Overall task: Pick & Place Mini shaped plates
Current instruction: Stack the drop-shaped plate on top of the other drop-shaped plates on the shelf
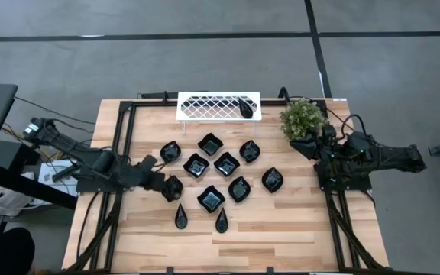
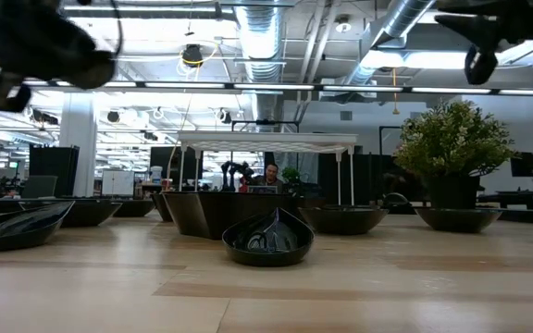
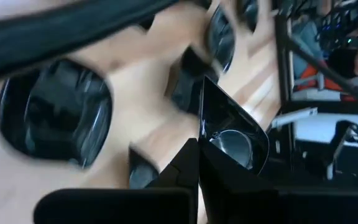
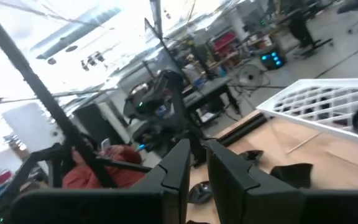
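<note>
Several mini shaped plates (image 1: 212,172), small glossy black dishes, lie on their bases in a cluster at the middle of the wooden table. One more plate (image 1: 246,107) lies on the white lattice tray (image 1: 205,105) at the far edge. My left gripper (image 1: 170,187) is at the cluster's left side, shut on a pointed black plate (image 3: 232,134). My right gripper (image 1: 312,145) hangs high beside the potted plant (image 1: 304,118) at the far right. Its fingers (image 4: 225,177) stand a narrow gap apart with nothing between them. My left gripper pinches the pointed plate by its rim (image 3: 211,149) between the two fingers. The plate's hollow side faces the wrist camera, and its tip (image 3: 204,84) points away from the fingers. It is tilted and lifted clear of the table, with other plates below it.
Black frame rails (image 1: 124,153) run along the table's left and right sides. Two slim teardrop plates (image 1: 221,222) lie nearest the front edge, with bare wood around them. The room beyond the table holds desks and a seated person (image 2: 268,176).
</note>
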`<state>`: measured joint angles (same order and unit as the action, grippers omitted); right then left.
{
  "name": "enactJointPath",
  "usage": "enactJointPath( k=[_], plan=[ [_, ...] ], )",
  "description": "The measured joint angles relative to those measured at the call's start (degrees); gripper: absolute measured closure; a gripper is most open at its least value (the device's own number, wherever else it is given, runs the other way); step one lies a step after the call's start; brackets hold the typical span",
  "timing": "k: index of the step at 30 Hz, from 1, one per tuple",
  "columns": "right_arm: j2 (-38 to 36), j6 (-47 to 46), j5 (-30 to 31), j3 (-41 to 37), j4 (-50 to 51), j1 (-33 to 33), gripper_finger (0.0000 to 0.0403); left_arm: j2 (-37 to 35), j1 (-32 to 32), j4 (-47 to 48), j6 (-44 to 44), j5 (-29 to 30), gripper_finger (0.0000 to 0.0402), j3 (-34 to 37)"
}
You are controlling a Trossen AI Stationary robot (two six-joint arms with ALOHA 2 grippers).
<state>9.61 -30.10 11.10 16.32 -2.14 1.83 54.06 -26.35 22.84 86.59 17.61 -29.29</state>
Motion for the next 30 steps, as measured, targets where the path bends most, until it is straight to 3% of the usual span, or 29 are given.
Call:
enactJointPath(
  k=[11,21,30],
  plan=[
    [18.89,0.29,-4.34,0.8,-13.76,0.04,0.0353,12.0,12.93,-5.39,-18.4,2.8,0.0398,-10.67],
    [35.23,11.27,-6.55,14.09,-11.37,0.04,0.0353,19.99,17.49,-6.89,-28.33,9.92,0.0398,-19.3],
    [49.07,22.63,-5.2,28.99,1.91,-0.02,0.0353,21.87,17.9,-11.02,-34.02,18.91,0.0398,-22.0]
  ],
)
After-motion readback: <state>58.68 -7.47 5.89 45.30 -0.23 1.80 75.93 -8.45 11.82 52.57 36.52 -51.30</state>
